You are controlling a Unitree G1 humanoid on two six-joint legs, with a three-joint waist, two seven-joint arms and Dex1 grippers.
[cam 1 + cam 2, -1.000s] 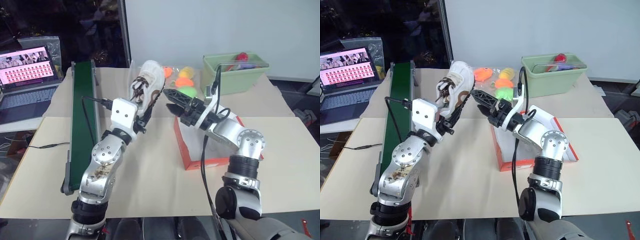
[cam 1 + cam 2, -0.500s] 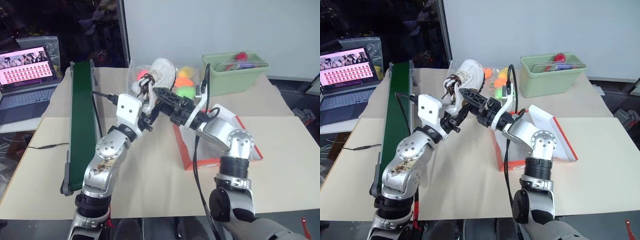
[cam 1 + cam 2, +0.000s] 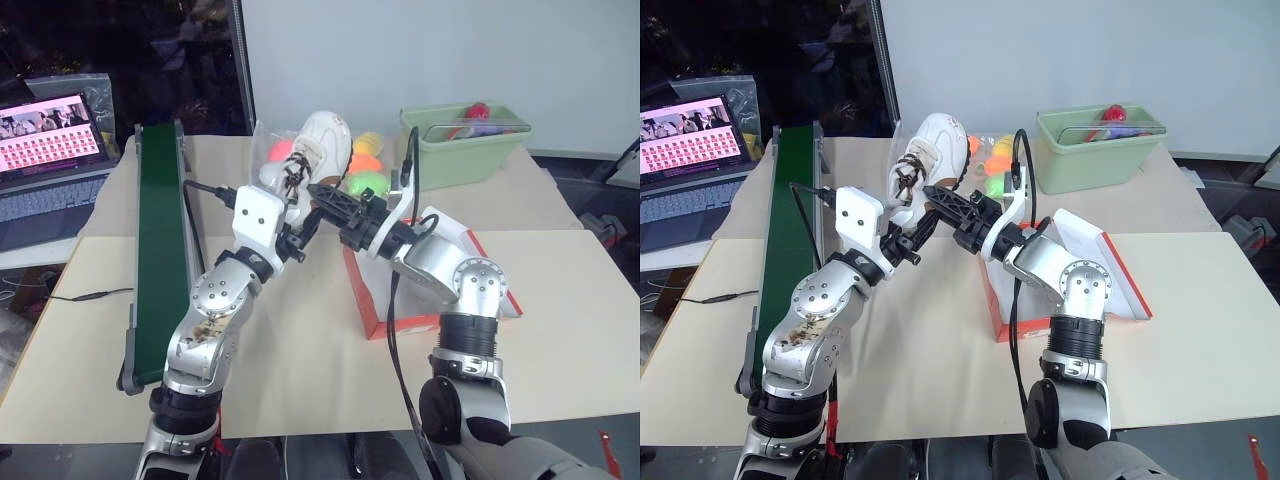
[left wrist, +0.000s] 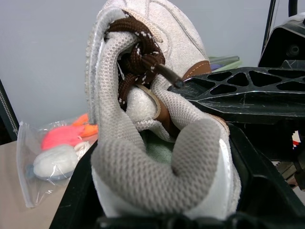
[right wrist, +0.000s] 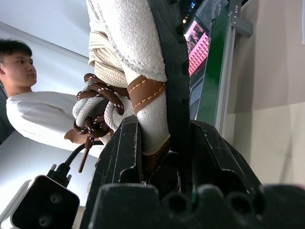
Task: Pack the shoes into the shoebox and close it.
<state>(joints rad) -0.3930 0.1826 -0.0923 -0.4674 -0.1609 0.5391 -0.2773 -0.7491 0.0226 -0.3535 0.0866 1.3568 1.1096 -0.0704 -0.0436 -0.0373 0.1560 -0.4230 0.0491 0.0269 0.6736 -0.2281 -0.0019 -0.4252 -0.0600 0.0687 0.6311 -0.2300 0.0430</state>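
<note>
Obscured items at the shoebox and shoe

The right arm hides much of the shoebox [image 3: 372, 300] interior; the shoe's [image 4: 157, 138] heel sits buried between the left pincer's fingers [image 4: 267, 186].

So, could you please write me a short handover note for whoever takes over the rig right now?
Left gripper: shut on the shoe, holding it up above the table by its heel end.
Right gripper: its fingers sit on either side of the same shoe's side, a two-handed hold or a handover.
Shoebox: open on the table under the right arm, lid folded out to the right.
Done: one shoe lifted off the table.
Left: put the shoe into the shoebox, find and pack the second shoe, close the lid.
</note>
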